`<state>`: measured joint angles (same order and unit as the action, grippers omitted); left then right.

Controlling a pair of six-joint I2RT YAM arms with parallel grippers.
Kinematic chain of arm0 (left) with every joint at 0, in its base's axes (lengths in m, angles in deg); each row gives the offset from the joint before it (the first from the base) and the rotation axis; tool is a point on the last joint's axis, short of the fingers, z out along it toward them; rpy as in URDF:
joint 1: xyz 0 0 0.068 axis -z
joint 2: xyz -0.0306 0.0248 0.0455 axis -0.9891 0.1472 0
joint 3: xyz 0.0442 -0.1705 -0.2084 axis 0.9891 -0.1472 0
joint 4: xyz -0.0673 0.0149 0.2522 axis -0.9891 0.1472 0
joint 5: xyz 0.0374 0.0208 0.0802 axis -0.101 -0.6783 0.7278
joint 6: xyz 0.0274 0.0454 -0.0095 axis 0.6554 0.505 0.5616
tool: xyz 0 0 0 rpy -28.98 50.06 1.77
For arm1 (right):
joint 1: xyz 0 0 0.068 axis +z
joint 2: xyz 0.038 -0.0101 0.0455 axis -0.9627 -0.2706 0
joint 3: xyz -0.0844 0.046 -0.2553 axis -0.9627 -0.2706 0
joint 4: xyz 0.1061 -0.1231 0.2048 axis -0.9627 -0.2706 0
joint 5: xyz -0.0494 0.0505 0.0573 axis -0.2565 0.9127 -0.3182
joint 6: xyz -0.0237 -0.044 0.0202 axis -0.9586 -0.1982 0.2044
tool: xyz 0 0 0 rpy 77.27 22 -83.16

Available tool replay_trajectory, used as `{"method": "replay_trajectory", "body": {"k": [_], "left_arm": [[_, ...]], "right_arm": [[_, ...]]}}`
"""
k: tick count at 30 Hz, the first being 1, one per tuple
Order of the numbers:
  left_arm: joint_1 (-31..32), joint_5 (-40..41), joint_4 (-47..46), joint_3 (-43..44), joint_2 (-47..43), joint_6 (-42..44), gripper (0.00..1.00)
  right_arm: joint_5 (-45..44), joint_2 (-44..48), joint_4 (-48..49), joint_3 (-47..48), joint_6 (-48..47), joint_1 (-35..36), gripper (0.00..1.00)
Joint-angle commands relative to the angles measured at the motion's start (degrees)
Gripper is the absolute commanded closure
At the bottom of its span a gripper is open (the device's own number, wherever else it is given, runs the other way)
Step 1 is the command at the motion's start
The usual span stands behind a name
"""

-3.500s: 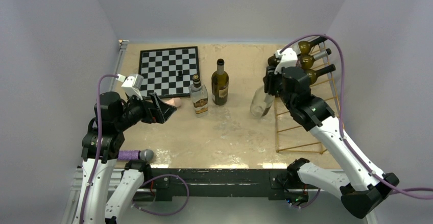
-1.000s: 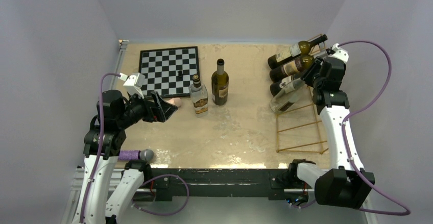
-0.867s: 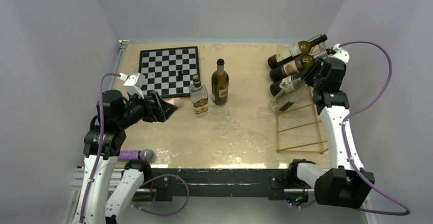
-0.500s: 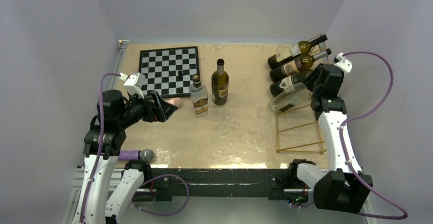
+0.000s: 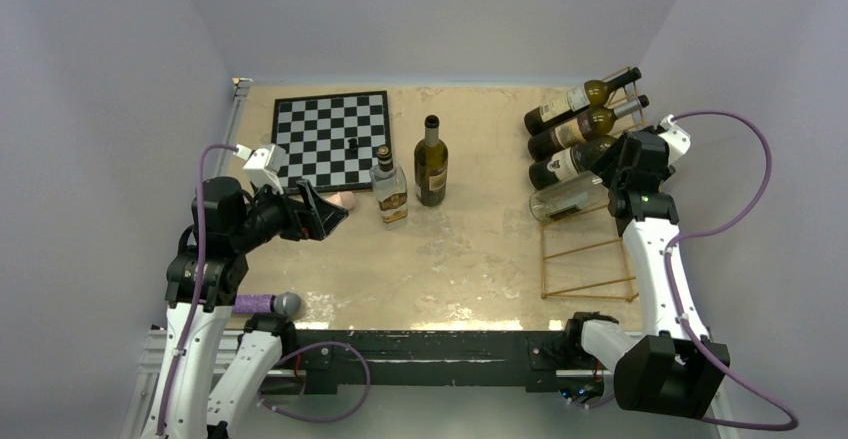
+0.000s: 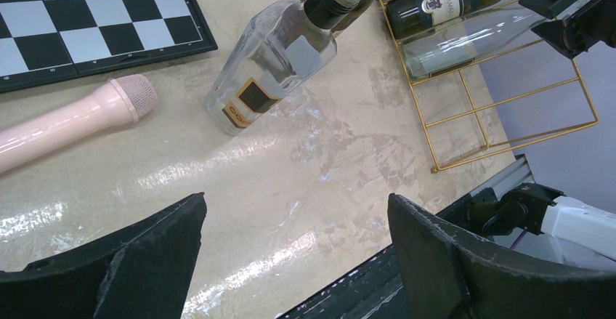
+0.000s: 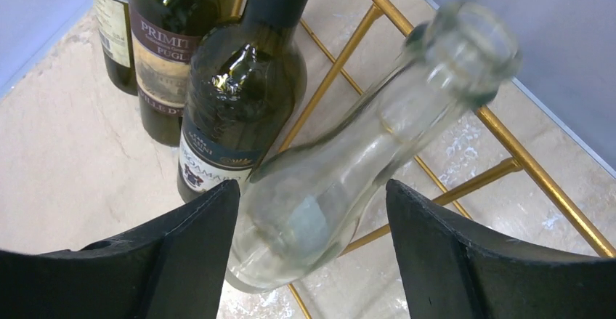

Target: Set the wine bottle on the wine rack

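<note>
at the near-left corner of the desk (image 5: 450, 259) a purple mic (image 5: 262, 304) lies along the near edge, its grey head pointing right. just beyond it the left claw (image 6: 294, 203) hangs over the left side of the desk, its fingers wide apart and holding nothing. under and a little past it a pink mic (image 6: 73, 123) lies flat, its head close to the base of a square bottle (image 5: 390, 194) that stands upright near the middle of the desk. a dark bottle (image 5: 431, 164) stands upright just right of the square one and slightly farther back. the chessboard (image 5: 330, 139) lies flat toward the far-left corner, with one small dark piece (image 5: 352, 144) on its right part.

the rack (image 5: 585, 250) runs along the right edge from close to the near edge to the far-right corner; its near half holds nothing. the clear bottle (image 5: 565, 199) lies on its side across the rack's rods, base toward the left, neck toward the right edge. the right claw (image 7: 312, 192) hovers at its neck end, fingers spread wide to either side of the glass, neither one touching it in the wrist view. just beyond the clear bottle three dark bottles (image 5: 570, 134) lie side by side on the far end of the rack, slanted the same way.
</note>
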<state>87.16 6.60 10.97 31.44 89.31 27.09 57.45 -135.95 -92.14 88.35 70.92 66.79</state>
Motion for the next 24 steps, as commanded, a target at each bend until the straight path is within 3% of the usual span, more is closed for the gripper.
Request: {"method": "replay_trajectory", "body": {"k": [1, 14, 24], "left_arm": [[-0.3, -0.5, -2.5, -0.2, 0.1, -0.1, 0.01], [-0.3, -1.0, -2.5, -0.3, -0.7, -0.2, 0.02], [-0.3, -1.9, -1.8, 0.6, -2.5, -0.7, 0.01]], "right_arm": [[-1.5, 2.0, -0.2, 0.0, 0.6, 0.2, 0.21], [1.4, 8.0, -10.7, 5.4, -3.8, 0.2, 0.09], [38.8, 12.8, -2.8, 10.5, -6.4, 0.7, 0.05]]}}
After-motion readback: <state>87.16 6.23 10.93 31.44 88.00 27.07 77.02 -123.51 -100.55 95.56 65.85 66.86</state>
